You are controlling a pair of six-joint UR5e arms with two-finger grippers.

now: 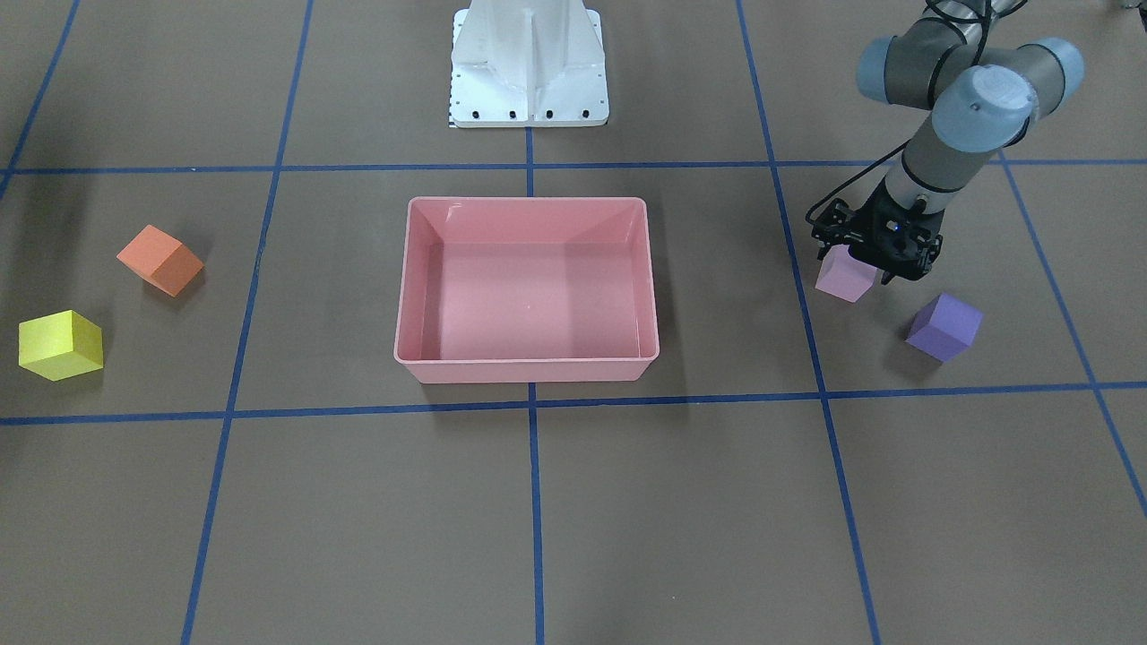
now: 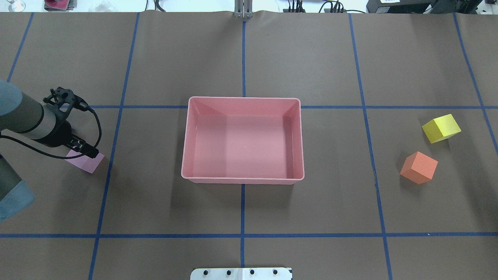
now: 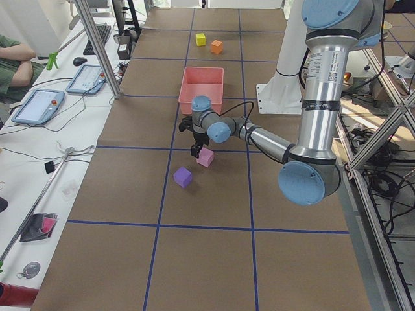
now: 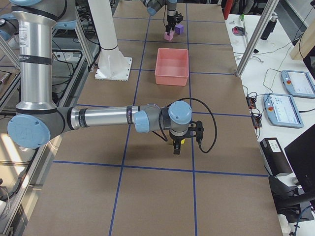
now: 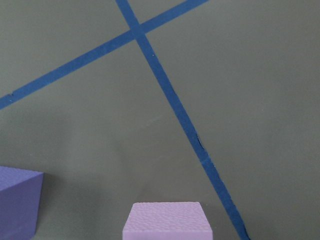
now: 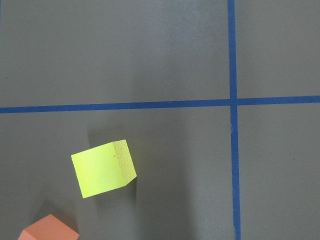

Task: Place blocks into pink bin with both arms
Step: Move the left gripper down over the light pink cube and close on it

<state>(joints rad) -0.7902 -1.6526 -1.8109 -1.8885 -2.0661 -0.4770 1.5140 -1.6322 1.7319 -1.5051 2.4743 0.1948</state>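
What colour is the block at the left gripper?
The block at the left gripper is pale pink-lilac; exterior front-facing view.

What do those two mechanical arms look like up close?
The left arm and right arm are grey tubes with light-blue caps on rounded joints. The left gripper and right gripper are black, each with a black cable looping beside it.

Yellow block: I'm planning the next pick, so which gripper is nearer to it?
Right. The right gripper hangs close by the yellow block. The left gripper is far off, past the pink bin, at the lilac block.
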